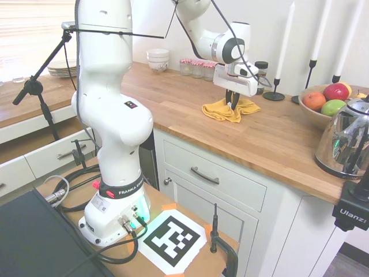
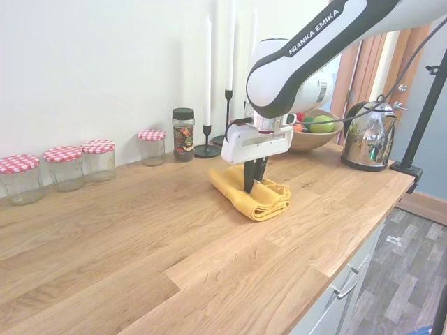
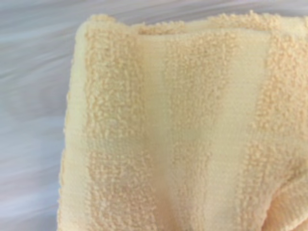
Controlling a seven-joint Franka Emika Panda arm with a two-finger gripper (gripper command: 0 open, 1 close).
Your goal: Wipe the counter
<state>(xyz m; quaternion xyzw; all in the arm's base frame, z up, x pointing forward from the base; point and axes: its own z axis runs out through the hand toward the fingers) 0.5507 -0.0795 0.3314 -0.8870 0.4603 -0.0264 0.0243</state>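
Your jaws are clenched on the cloth (image 2: 250,193): the gripper (image 2: 251,183) points straight down with its 2 fingers pinched together into the folded yellow fabric, pressing it flat on the counter (image 1: 271,138). You can see the cloth bunched under the tips in the first exterior view (image 1: 230,109), and the wrist view shows only its terry weave (image 3: 183,134) over blurred wood. It sits mid-depth on the counter, toward the end with the fruit bowl (image 1: 323,107) and kettle (image 1: 349,138), near the candlestick (image 2: 207,150) and spice jar (image 2: 184,134), well apart from the 4 checked-lid jars (image 2: 66,167). You look mid-wipe. No spill or smear shows, so how much is cleaned can't be judged; the stretch ahead toward the kettle and the front edge look left to cover.
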